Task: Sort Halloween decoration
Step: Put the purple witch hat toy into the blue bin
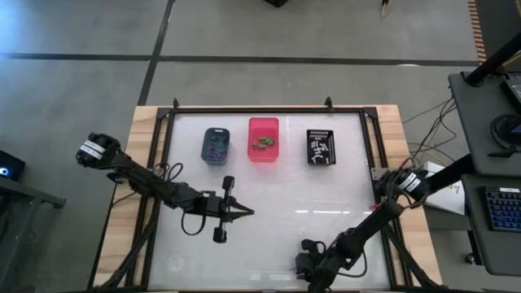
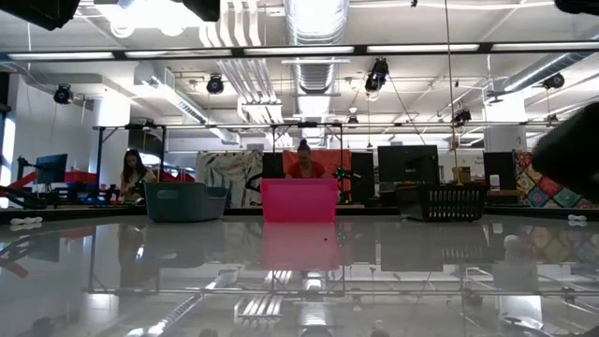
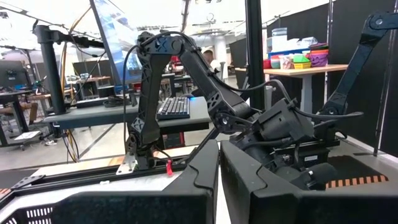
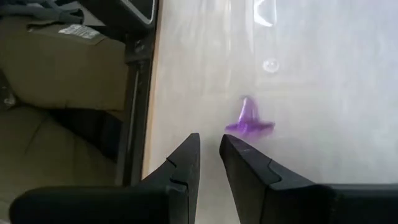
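Glossy white table [image 1: 269,191] inside a black frame fills the high view, wood margin on both sides. Left arm [image 1: 138,175] reaches in from the left edge to mid-table, left gripper [image 1: 244,212] with its fingers pressed together and nothing between them, pointing toward the right side. Right arm [image 1: 383,216] comes from the right edge down to the near edge, right gripper [image 1: 303,273] low by the near rim; its fingers [image 4: 186,158] stand slightly apart, pinching nothing. Three bins line the far side in a row, well apart from both grippers: blue-grey bin [image 1: 215,145] with purple bits inside, pink bin [image 1: 263,139] with greenish bits, black bin [image 1: 321,146] with white bits (individual pieces too small to tell). One loose Halloween decoration, a purple trinket [image 4: 249,122], lies on the tabletop just beyond the right gripper's fingertips, not touching them; it looks like a small translucent cone on a flat brim, witch-hat-like, blurred. It sits near the table's near edge, the frame rail [image 4: 134,93] running close beside. In the low view the pink bin [image 2: 299,200] stands centre with the other two either side, bare shiny surface in front, people far behind in the room. Wide open tabletop between the grippers and the bins, nothing blocking.
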Controlling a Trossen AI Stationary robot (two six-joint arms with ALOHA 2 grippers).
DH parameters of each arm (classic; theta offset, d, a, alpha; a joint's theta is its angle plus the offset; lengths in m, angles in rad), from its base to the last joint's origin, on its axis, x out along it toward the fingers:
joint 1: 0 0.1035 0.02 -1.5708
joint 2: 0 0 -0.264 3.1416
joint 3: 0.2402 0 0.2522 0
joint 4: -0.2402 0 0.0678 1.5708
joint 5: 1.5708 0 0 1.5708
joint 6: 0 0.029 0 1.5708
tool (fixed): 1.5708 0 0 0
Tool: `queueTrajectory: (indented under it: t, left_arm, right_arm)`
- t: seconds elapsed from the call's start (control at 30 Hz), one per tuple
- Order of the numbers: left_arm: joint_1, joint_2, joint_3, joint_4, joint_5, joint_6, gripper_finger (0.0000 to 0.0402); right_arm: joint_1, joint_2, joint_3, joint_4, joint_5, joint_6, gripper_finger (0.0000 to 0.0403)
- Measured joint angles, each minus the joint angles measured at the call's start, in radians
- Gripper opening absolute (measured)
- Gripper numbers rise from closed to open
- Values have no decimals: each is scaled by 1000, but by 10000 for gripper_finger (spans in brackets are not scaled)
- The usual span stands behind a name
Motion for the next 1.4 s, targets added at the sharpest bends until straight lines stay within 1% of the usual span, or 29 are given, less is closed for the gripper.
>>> queueTrajectory:
  t: [0.2,0.33,0.43,0.57,0.7,0.8,0.83,0.97,1.13,1.23,1.3,1.4]
  left_arm:
    - [0,0,0,1,0,0,0]
    - [0,0,0,1,0,0,0]
    - [0,0,0,1,0,0,0]
    - [0,0,0,0,0,0,0]
    - [0,0,0,0,0,0,0]
    - [0,0,0,0,0,0,0]
    - [0,0,0,1,0,0,0]
    - [0,0,0,1,0,-9,0]
    - [0,0,0,1,0,-9,0]
    - [0,0,0,1,0,-9,0]
    - [0,0,0,1,0,-9,0]
    - [0,0,0,2,0,-11,0]
  right_arm:
    - [-34,3,0,7,11,-52,68]
    - [-76,4,0,7,74,-109,68]
    - [-97,-2,0,-2,76,-175,68]
    - [-96,-24,0,1,41,-255,68]
    - [-96,-40,1,0,39,-326,68]
    - [-95,-41,5,0,105,-351,68]
    - [-95,-40,5,-1,109,-366,69]
    - [-99,-39,5,-12,129,-396,88]
    - [-103,-39,5,-73,159,-382,131]
    - [-104,-38,5,-80,160,-393,151]
    - [-104,-30,5,-73,159,-397,159]
    - [-104,-11,5,-71,159,-389,159]
